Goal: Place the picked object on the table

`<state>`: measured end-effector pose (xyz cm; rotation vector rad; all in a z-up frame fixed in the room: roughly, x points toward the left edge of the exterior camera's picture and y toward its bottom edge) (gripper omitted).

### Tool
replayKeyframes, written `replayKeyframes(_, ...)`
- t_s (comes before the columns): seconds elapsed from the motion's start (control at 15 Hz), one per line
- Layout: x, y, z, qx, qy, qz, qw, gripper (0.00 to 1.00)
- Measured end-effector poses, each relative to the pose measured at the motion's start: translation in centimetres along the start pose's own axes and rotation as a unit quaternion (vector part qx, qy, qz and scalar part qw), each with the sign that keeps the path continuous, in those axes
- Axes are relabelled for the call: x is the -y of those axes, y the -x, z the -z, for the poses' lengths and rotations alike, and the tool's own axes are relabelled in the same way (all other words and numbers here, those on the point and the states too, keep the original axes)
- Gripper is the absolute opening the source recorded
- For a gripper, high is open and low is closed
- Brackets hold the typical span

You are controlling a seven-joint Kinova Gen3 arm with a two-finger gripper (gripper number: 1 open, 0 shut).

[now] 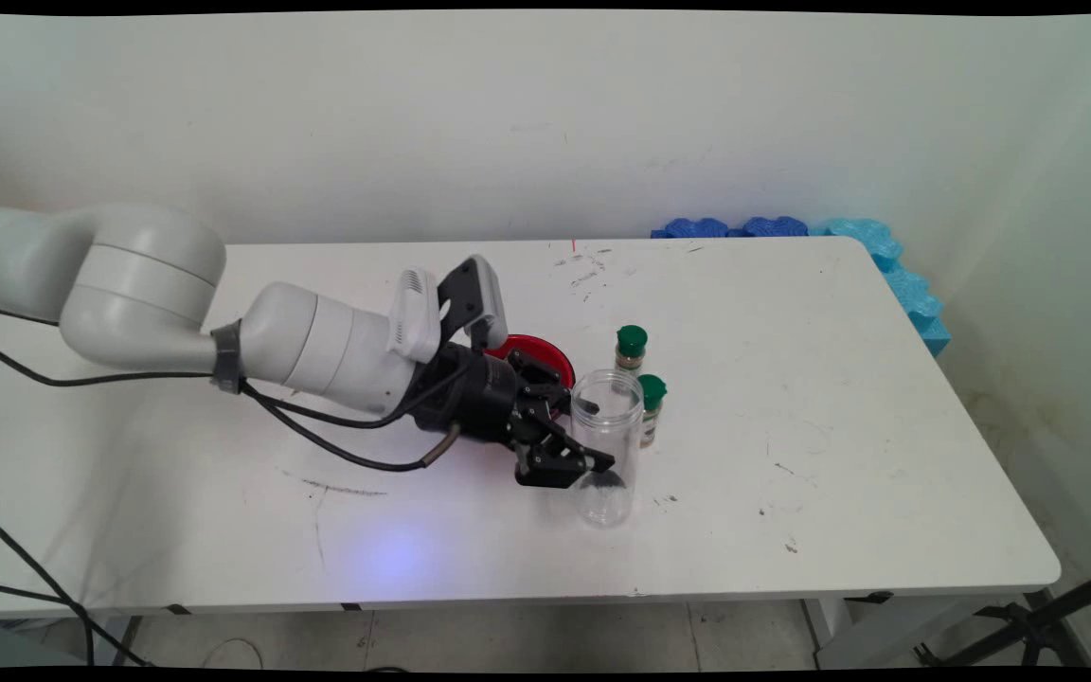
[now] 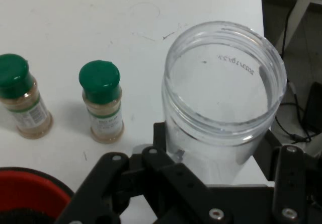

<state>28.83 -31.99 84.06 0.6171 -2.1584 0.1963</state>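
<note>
While gripped: one jar [image 2: 224, 108], two spice bottles [image 2: 102, 100].

White table [image 1: 886, 474]: clear jar [image 1: 607, 455], two green-capped spice bottles [image 1: 632, 350], red bowl [image 1: 545, 358].

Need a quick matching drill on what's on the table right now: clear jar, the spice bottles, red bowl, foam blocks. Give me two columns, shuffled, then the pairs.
Things:
1. clear jar
2. two spice bottles
3. red bowl
4. blue foam blocks

Descriptions:
A. along the table's far right edge, by the wall
B. upright, lidless and empty, between the fingers of the end effector
C. partly hidden behind the arm's wrist
D. green caps, standing just beyond the jar

Pairs: 1-B, 2-D, 3-C, 4-A
</note>
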Motion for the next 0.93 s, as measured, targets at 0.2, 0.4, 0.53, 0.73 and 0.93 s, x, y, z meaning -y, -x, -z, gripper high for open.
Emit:
replayKeyframes(0.2, 0.02, 0.36, -0.36, 0.0, -0.002, 0.0, 1.0, 0.0)
replayKeyframes(0.4, 0.07, 0.6, -0.64, -0.001, -0.003, 0.0, 1.0, 0.0)
replayKeyframes(0.53, 0.13, 0.73, -0.78, -0.002, -0.004, 0.0, 1.0, 0.0)
replayKeyframes(0.73, 0.17, 0.89, -0.9, -0.002, -0.005, 0.0, 1.0, 0.0)
replayKeyframes(0.93, 0.16, 1.01, -0.92, -0.004, -0.005, 0.001, 1.0, 1.0)
